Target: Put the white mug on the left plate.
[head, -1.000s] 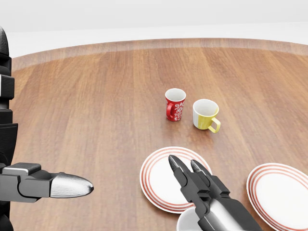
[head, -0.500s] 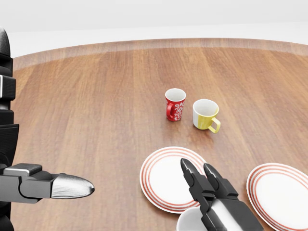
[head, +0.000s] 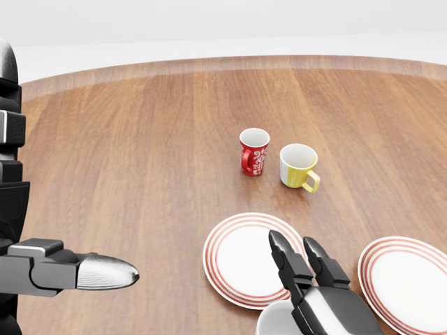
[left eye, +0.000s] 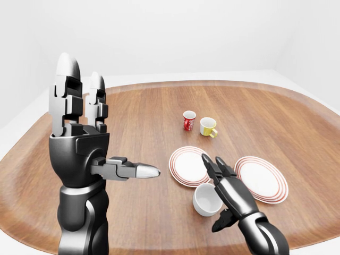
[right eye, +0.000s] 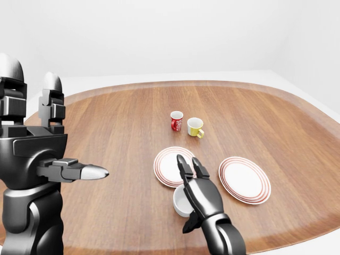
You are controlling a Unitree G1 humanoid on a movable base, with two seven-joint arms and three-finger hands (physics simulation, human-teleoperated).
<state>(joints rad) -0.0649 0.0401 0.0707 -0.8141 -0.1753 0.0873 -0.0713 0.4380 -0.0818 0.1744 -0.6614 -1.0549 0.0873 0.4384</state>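
Three mugs: white mug, red patterned mug, yellow mug. Two red-rimmed plates: left plate, right plate.

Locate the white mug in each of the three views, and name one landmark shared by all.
Left-eye view: white mug, lower centre, below the left plate.
Head view: only its rim shows at the bottom edge.
Right-eye view: lower centre.
Shared landmark: red mug.

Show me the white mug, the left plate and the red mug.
white mug [left eye: 206,200], left-eye view, on its rim.
left plate [head: 237,259], head view, on its bare white centre.
red mug [head: 254,153], head view, on its patterned side.
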